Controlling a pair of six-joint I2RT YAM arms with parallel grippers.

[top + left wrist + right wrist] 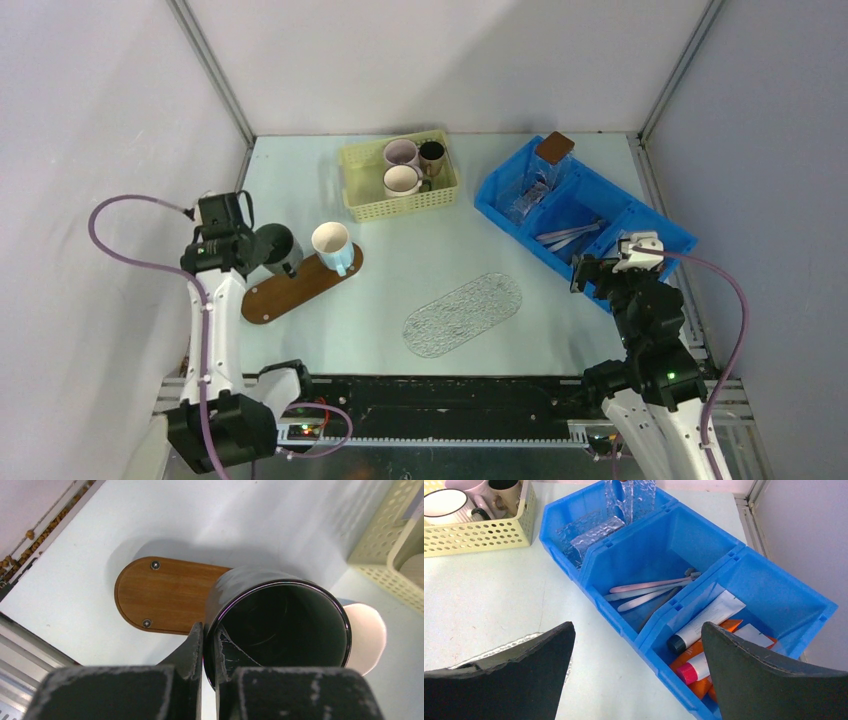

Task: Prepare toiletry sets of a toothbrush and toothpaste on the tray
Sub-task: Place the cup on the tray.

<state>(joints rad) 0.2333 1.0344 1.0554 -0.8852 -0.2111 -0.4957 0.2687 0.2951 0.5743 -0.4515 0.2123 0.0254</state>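
Observation:
Pale pink and white toothbrushes lie in the middle compartment of the blue bin. In the near compartment lie toothpaste tubes: a white one with a black cap, an orange one and one with a pink cap. My right gripper hangs open above the bin's near edge, touching nothing. My left gripper is shut on the rim of a black mug, one finger inside and one outside, held tilted over the wooden tray. A light blue mug stands on that wooden tray.
A clear textured oval tray lies mid-table between the arms. A yellow perforated basket with three mugs sits at the back. More clear trays stand in the blue bin's far compartment. Walls close in left, right and back.

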